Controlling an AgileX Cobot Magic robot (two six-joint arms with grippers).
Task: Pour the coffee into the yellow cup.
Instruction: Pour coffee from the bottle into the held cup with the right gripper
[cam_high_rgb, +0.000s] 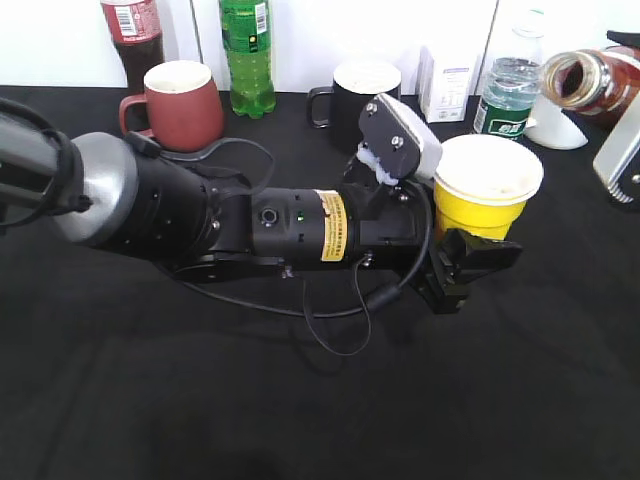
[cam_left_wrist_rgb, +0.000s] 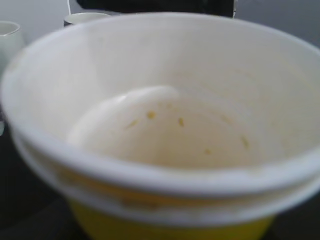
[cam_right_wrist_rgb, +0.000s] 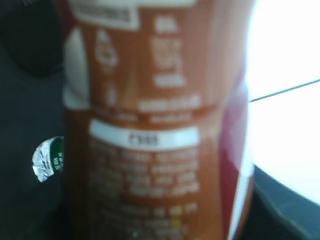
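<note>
Because the coffee bottle (cam_high_rgb: 592, 80) is already tipped on its side at the far right edge, open mouth turned toward the yellow cup (cam_high_rgb: 484, 190) but well short of its rim, the likeliest fault is a stream that lands on the dark surface (cam_high_rgb: 300, 400) or on the left gripper (cam_high_rgb: 470, 262) below the cup. Tilting further before the mouth is over the rim would cause that. The cup is light and looks empty, so a bump from the bottle could also tip it. The left arm lies low and stretched across the surface, its fingers apparently clamped on the cup's lower wall. The right gripper is barely in the exterior view; its wrist view is filled by the bottle label, so its fingers seem clamped on it.
</note>
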